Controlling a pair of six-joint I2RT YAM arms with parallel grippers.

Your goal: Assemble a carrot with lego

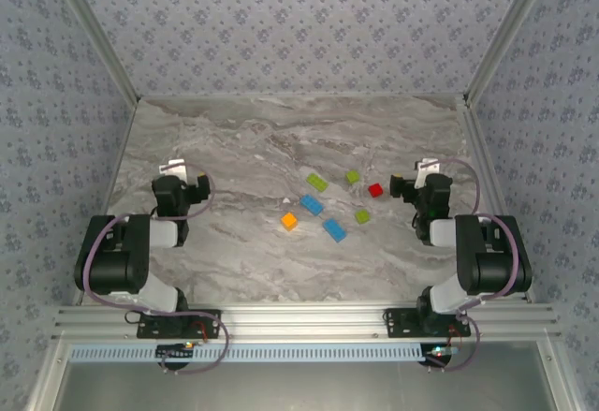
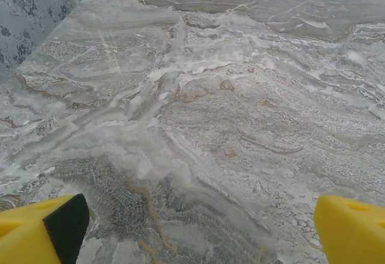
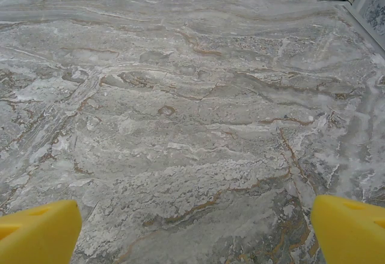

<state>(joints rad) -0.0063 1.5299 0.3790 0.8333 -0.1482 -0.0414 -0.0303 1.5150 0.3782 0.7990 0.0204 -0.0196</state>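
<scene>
While the marble table (image 1: 234,139) bears seven loose lego bricks, all lie singly, none touching another, in a cluster at mid-table between the two arms and nearer the right one. Three are lime green: the far-left green brick (image 1: 317,182), the far green brick (image 1: 353,177) and the near green brick (image 1: 362,215). Two are blue, the upper blue brick (image 1: 311,205) and the lower blue brick (image 1: 334,230). One is an orange brick (image 1: 289,221) and one a red brick (image 1: 375,189). From above they are too small for their studs to be made out. The left gripper (image 2: 195,231) and the right gripper (image 3: 194,231) both stand spread wide over bare marble, holding nothing. Each wrist view cuts its yellow fingers (image 2: 352,228) (image 3: 39,231) off at the bottom edge.
</scene>
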